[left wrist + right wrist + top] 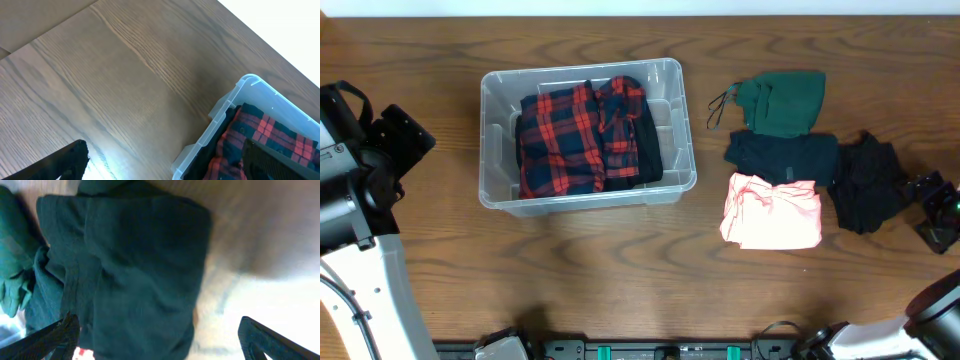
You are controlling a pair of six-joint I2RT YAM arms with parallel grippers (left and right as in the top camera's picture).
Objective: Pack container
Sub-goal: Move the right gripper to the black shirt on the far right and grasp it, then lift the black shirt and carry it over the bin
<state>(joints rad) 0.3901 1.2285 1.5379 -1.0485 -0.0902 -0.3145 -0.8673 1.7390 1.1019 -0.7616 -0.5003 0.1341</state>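
Red plaid cloth (575, 135) lies in the container (492, 150), which stands left of centre on the desk (620, 270); packing judged part done. Right gripper (157, 322) hangs empty, fingers spread wide, over the dark garment (140, 265); the next move calls for a descent and a pinch. Left gripper (408, 138) sits beside the container, its state not discernible

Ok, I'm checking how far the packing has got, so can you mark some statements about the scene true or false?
1. The container holds a red plaid garment. True.
2. The pink garment is already packed. False: it lies on the table, outside the container.
3. The right gripper is shut on the dark garment. False: its jaws stand wide open.
4. The green garment lies outside the container. True.
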